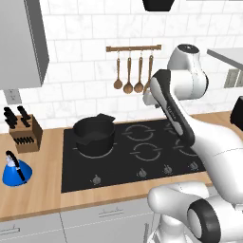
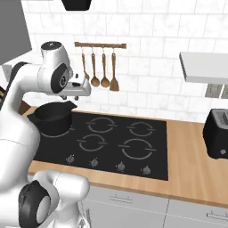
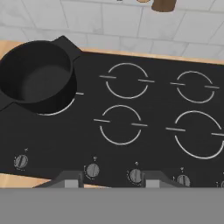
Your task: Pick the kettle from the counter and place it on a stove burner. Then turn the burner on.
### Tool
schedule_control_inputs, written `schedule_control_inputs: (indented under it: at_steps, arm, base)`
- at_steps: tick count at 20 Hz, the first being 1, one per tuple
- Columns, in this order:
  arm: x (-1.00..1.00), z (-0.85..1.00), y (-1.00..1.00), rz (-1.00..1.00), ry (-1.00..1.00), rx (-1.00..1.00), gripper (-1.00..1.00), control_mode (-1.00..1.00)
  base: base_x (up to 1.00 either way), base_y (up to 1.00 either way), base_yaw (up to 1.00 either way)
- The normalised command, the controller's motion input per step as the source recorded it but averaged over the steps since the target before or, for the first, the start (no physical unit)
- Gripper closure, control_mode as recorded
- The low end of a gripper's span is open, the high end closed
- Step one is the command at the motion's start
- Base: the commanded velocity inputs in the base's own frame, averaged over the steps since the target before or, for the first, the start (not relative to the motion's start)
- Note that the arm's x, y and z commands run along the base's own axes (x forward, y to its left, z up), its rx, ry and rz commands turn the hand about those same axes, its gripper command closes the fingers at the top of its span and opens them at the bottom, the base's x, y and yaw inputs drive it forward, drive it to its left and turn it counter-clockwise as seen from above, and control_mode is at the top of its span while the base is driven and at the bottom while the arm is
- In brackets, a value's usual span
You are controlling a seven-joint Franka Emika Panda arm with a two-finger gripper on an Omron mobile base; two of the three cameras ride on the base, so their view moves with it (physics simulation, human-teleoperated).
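The kettle (image 1: 14,171) sits on the counter (image 1: 42,194) beside a knife block (image 1: 24,130) (black pot (image 1: 94,135) on the cooktop (image 1: 142,152)); the gripper (image 3: 109,181) hangs part-open, holding nothing.

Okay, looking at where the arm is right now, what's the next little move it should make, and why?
Probably swing the gripper left and down toward the kettle. The kettle stands untouched on the counter, left of the cooktop near the knife block, while the hand hangs above the burners with nothing between its fingers. The black pot covers one left burner, so the others are free for later.
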Motion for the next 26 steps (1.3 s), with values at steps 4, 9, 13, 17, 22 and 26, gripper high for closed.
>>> schedule_control_inputs:
  at_steps: [4,9,13,17,22,26]
  arm:
    - [-0.28,-0.11,0.05,0.02,0.04,0.0,-1.0,-1.0]
    - [-0.29,-0.07,0.5,0.09,-0.04,-0.09,-1.0,-1.0]
    - [-0.13,0.0,0.77,0.01,-0.08,-0.13,-1.0,-1.0]
    - [-0.12,0.0,0.85,0.0,-0.06,-0.15,-1.0,-1.0]
    - [-0.09,-0.01,0.66,0.0,0.0,-0.09,-1.0,-1.0]
    - [-0.05,0.0,0.62,0.0,0.0,-0.11,-1.0,-1.0]
  base:
    - [0.0,0.0,0.0]
    - [0.0,0.0,0.0]
    - [0.0,0.0,0.0]
    - [0.0,0.0,0.0]
    - [0.0,0.0,0.0]
    - [0.0,0.0,0.0]
